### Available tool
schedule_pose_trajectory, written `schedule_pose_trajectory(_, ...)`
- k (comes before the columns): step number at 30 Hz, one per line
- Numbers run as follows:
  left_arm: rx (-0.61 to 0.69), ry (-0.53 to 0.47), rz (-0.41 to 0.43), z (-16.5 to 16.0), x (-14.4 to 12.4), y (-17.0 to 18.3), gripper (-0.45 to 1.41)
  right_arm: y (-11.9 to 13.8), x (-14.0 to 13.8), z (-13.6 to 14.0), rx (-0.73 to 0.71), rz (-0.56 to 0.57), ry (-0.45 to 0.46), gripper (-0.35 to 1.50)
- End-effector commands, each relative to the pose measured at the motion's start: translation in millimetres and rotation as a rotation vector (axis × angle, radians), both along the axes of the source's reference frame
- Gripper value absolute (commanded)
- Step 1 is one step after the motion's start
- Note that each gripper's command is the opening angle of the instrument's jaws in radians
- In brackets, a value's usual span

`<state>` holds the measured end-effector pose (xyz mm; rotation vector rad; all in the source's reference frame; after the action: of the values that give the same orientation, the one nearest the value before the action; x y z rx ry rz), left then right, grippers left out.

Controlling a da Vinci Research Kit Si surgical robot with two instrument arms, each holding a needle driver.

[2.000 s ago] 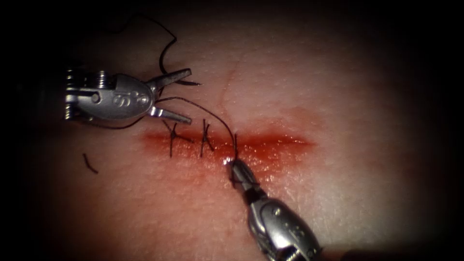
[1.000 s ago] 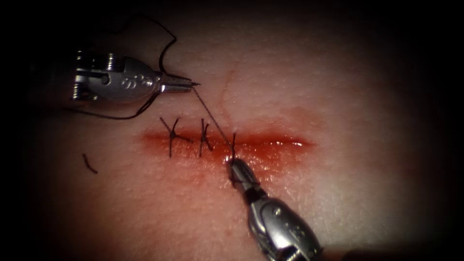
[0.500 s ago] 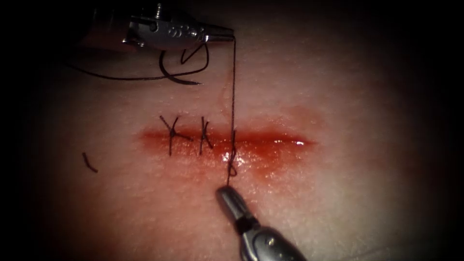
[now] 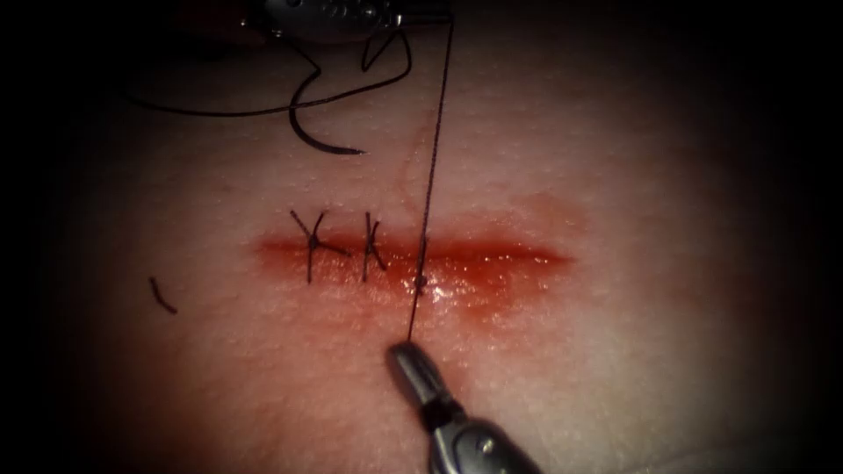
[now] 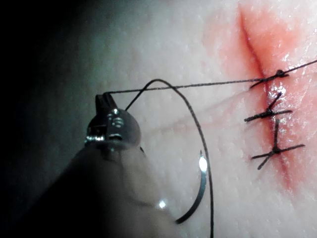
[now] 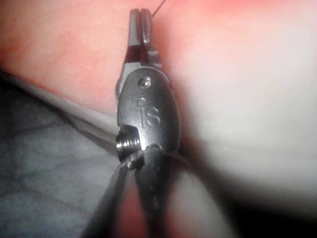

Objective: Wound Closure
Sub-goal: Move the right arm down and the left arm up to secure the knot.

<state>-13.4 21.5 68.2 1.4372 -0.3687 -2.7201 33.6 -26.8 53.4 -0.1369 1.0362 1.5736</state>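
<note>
Two tools (image 4: pixel 406 358) (image 4: pixel 439 12) clamp one taut thread (image 4: pixel 430 175); needle (image 4: pixel 320 140) lies free. Keep your pull even across the knot (image 4: pixel 421 283).

- My left tool (image 5: pixel 105 100) has its jaws closed on the thread (image 5: pixel 198 85).
- From the jaws the thread runs taut across the tissue (image 5: pixel 163 44) to a knot (image 5: pixel 280 73) at the cut (image 5: pixel 257 49).
- I count two tied stitches (image 5: pixel 270 115) further along the cut, both lying across it.
- The needle (image 5: pixel 198 191) lies free on the tissue beside my tool, not in the tissue.
- A slack loop of thread arcs over the needle.
- Red fluid (image 5: pixel 292 39) colours the tissue around the cut.
</note>
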Motion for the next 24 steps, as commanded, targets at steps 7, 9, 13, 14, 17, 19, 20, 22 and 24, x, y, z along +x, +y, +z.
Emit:
schedule_pose_trajectory(7,-0.067,-0.024,-0.034,3.8,-0.3,3.1,-0.45,-0.5,0.6,0.5,-0.002,-0.006,-0.001,-0.35)
schedule_pose_trajectory(9,-0.076,-0.028,-0.047,5.1,0.0,3.9,-0.45,-0.6,0.6,0.5,-0.008,-0.008,-0.004,-0.35)
schedule_pose_trajectory(13,-0.095,-0.034,-0.067,7.4,0.5,5.1,-0.45,-0.9,0.5,0.5,-0.004,-0.022,-0.017,-0.35)
schedule_pose_trajectory(14,-0.098,-0.034,-0.069,7.8,0.6,5.2,-0.45,-1.0,0.6,0.5,-0.002,-0.023,-0.018,-0.35)
schedule_pose_trajectory(17,-0.114,-0.033,-0.086,9.4,0.9,6.0,-0.45,-1.6,0.7,0.5,0.006,-0.035,-0.032,-0.35)
schedule_pose_trajectory(19,-0.119,-0.029,-0.090,10.1,1.1,6.2,-0.45,-2.0,0.8,0.5,0.010,-0.039,-0.036,-0.35)
schedule_pose_trajectory(20,-0.122,-0.024,-0.094,10.4,1.2,6.4,-0.45,-2.2,0.8,0.6,0.013,-0.041,-0.038,-0.35)
schedule_pose_trajectory(22,-0.133,-0.014,-0.099,11.2,1.6,6.8,-0.45,-3.1,1.0,0.5,0.019,-0.049,-0.043,-0.35)
schedule_pose_trajectory(24,-0.136,-0.013,-0.098,11.9,1.8,7.0,-0.45,-3.4,1.1,0.2,0.018,-0.050,-0.042,-0.35)
